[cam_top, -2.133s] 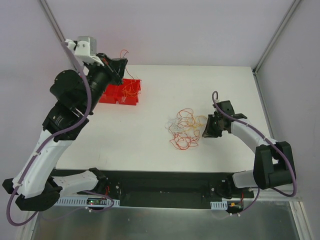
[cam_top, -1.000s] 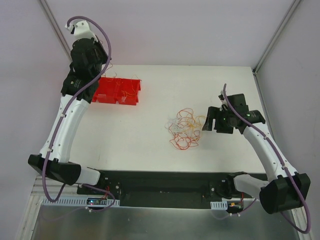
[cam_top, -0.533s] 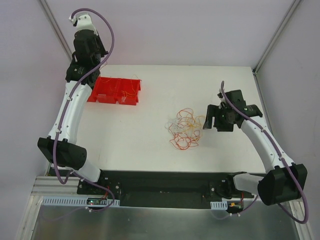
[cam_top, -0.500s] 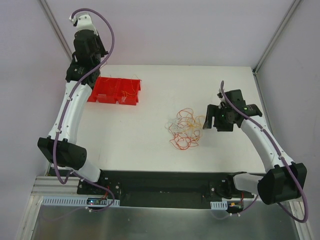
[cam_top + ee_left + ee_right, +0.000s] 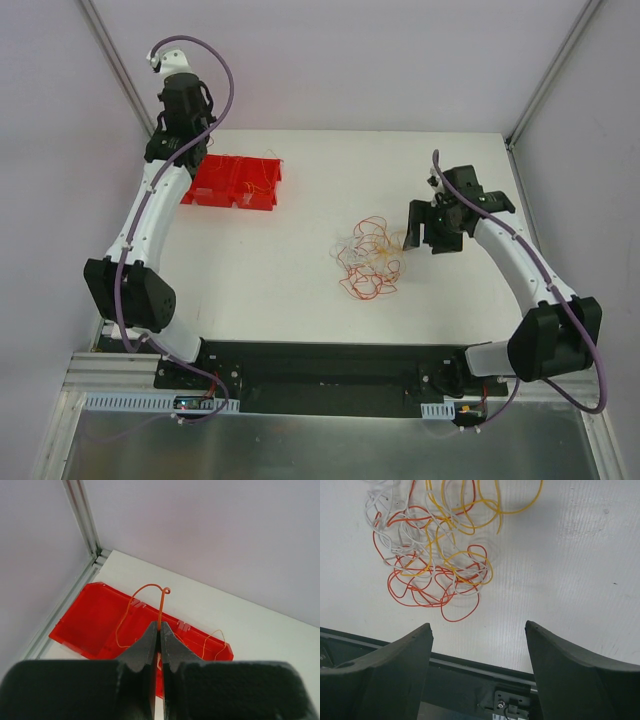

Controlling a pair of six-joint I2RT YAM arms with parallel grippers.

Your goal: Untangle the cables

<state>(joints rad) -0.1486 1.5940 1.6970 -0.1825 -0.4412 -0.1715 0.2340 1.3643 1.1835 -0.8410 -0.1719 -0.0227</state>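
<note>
The left jaws are closed on one orange wire (image 5: 161, 607), pinched right at their tips. A straight stretch of it stands up out of the tips, in line with the jaws. At its top sits a small curl, and from there an arc bends over to the left and drops toward the red bin (image 5: 85, 625) below the jaws. The bin's long axis runs slantwise under the jaws, from their far left to their near right. A second orange wire (image 5: 215, 641) loops at the bin's right end.

The right jaws stand wide open with nothing between them, tilted down at the white surface (image 5: 300, 230). The cables (image 5: 368, 262) lie on it in one loose heap, just ahead of these jaws and to their left, not touching them, and well apart from the left jaws. The heap has no single heading, since every strand curls back on itself. In the right wrist view it stretches slantwise. Yellow loops (image 5: 470, 510) make the end farthest from the jaws, white strands (image 5: 385, 510) lie to the far left, and red loops (image 5: 420, 592) make the end nearest the jaws.
</note>
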